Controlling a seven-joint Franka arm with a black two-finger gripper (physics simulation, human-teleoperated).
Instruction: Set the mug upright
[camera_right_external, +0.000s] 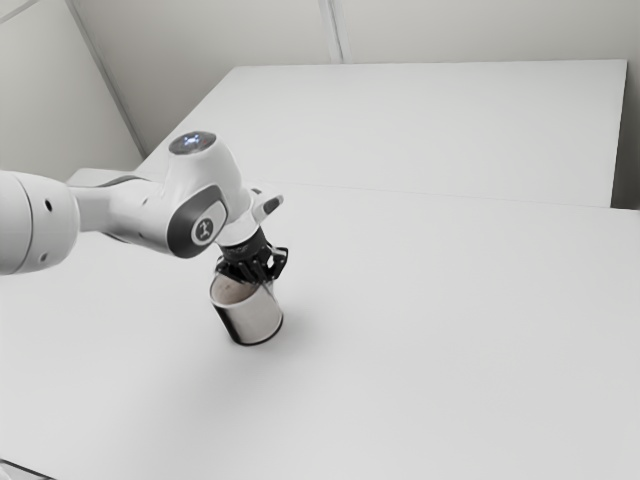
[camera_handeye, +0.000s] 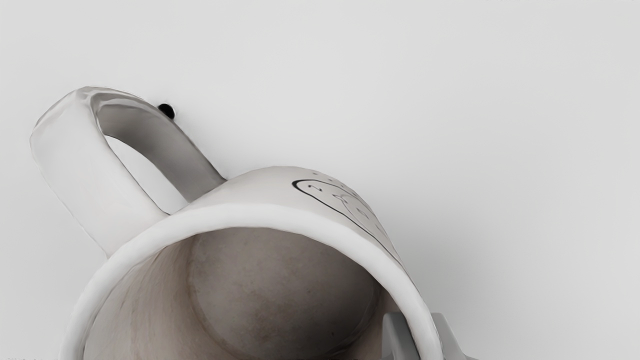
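Note:
The gripper (camera_right_external: 262, 277) reaches down to the rim of the white mug (camera_right_external: 254, 316), whose mouth faces up toward the hand and whose dark-edged base is at the tabletop. The body looks slightly leaned in the exterior view; whether it stands fully level I cannot tell. Seen from the wrist, the gripper (camera_handeye: 422, 332) has one finger inside the mug (camera_handeye: 250, 215) and one outside, pinching the wall at the rim. The handle (camera_handeye: 67, 170) points away from the pinched spot, and a line drawing marks the outer wall.
The white table (camera_right_external: 450, 330) stretches toward the exterior view's right, with another white surface (camera_right_external: 440, 125) behind it. A small black spot (camera_handeye: 166, 110) shows beside the handle. A dark-edged item (camera_right_external: 22, 472) lies at the exterior view's lower left corner.

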